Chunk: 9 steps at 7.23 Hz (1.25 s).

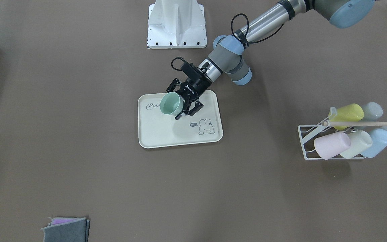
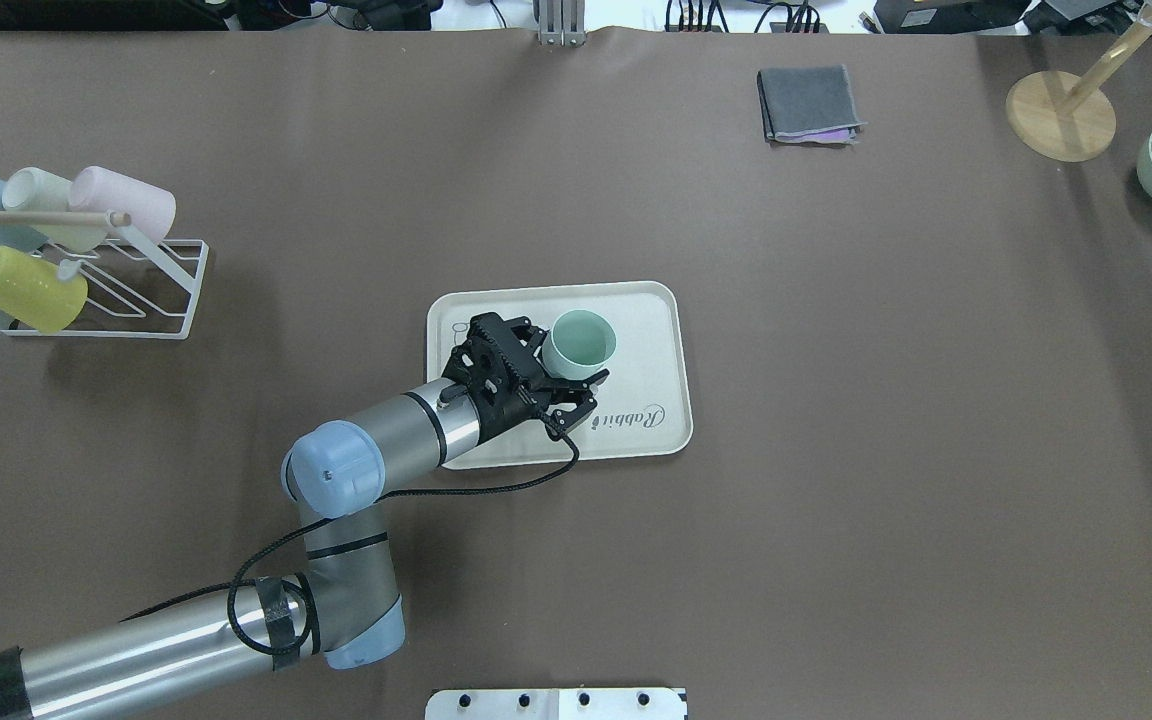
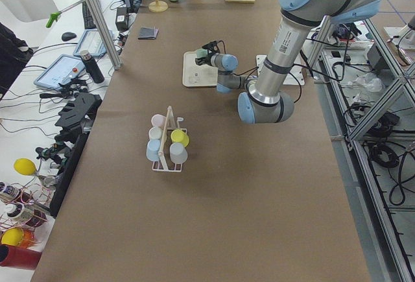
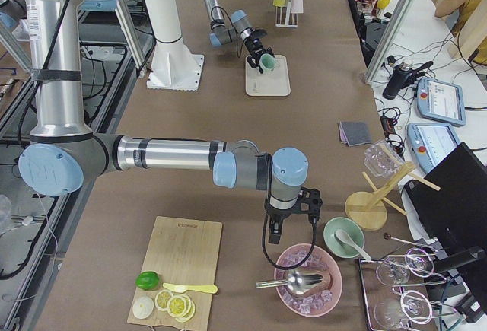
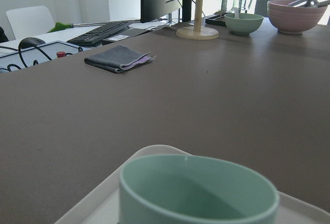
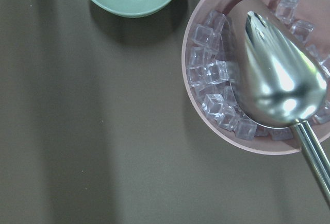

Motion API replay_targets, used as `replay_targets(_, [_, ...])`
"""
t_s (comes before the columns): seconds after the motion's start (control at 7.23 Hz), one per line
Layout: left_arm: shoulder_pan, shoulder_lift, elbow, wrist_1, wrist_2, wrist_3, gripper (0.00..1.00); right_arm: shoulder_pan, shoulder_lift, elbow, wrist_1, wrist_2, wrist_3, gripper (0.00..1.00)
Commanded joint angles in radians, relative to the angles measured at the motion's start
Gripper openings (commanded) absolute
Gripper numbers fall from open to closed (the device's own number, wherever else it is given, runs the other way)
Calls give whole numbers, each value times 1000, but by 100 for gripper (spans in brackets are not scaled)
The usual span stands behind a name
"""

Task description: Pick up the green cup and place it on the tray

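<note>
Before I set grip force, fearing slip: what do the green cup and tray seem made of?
The green cup: probably plastic, satin finish; even mint colour, soft sheen. The tray: plastic or melamine, hard to tell; smooth cream surface, moulded rounded rim, printed rabbit.

I log green cup (image 2: 581, 345) over tray (image 2: 648, 335) — cup rack (image 2: 197, 281) well apart to the robot's left, folded cloth (image 2: 809, 104) at the far edge, toward the right
</note>
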Motion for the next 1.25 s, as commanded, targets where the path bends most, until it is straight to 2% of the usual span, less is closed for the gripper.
replay_targets(0.0, [-1, 0, -1, 1, 5, 0, 96, 0, 0, 0, 0, 0, 0, 100])
replay_targets(0.55, [-2, 12, -11, -1, 5, 0, 97, -1, 0, 0, 0, 0, 0, 100])
replay_targets(1.11, [-14, 74, -114, -1, 24, -4, 97, 0, 0, 0, 0, 0, 0, 100])
